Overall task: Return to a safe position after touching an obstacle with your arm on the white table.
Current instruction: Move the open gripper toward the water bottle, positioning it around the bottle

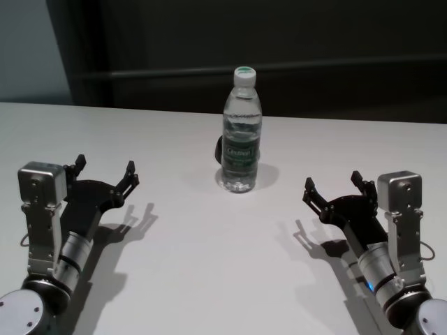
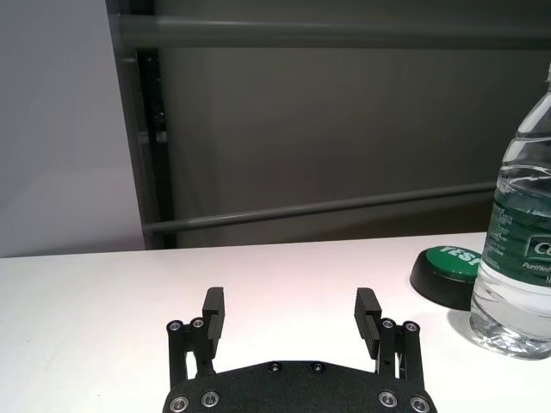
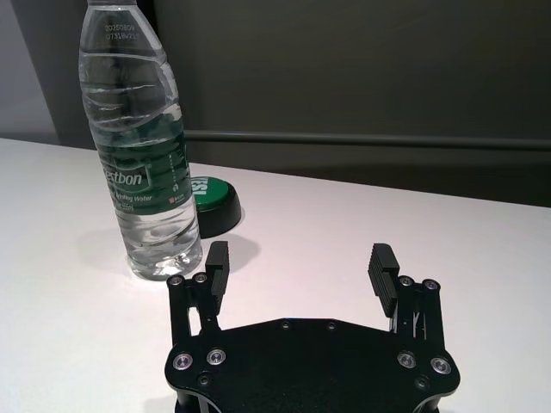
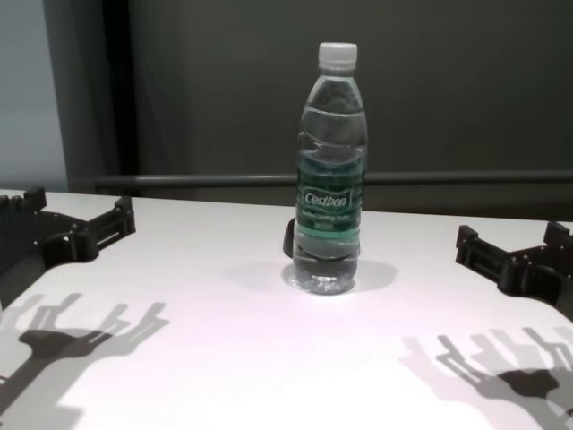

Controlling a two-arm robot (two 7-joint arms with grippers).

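The obstacle, a clear water bottle [image 1: 242,132] with a white cap and green label, stands upright mid-table on the white table [image 1: 209,244]; it also shows in the chest view as the bottle [image 4: 331,179], in the left wrist view as the bottle [image 2: 519,241] and in the right wrist view as the bottle [image 3: 142,146]. My left gripper [image 1: 105,169] hovers low at the near left, open and empty, well apart from the bottle. My right gripper [image 1: 333,185] mirrors it at the near right, open and empty, also apart from it.
A dark round button with a green top [image 3: 211,202] sits just behind the bottle; the button [image 2: 448,274] also shows in the left wrist view. A dark wall with a horizontal rail [image 4: 224,179] runs behind the table's far edge.
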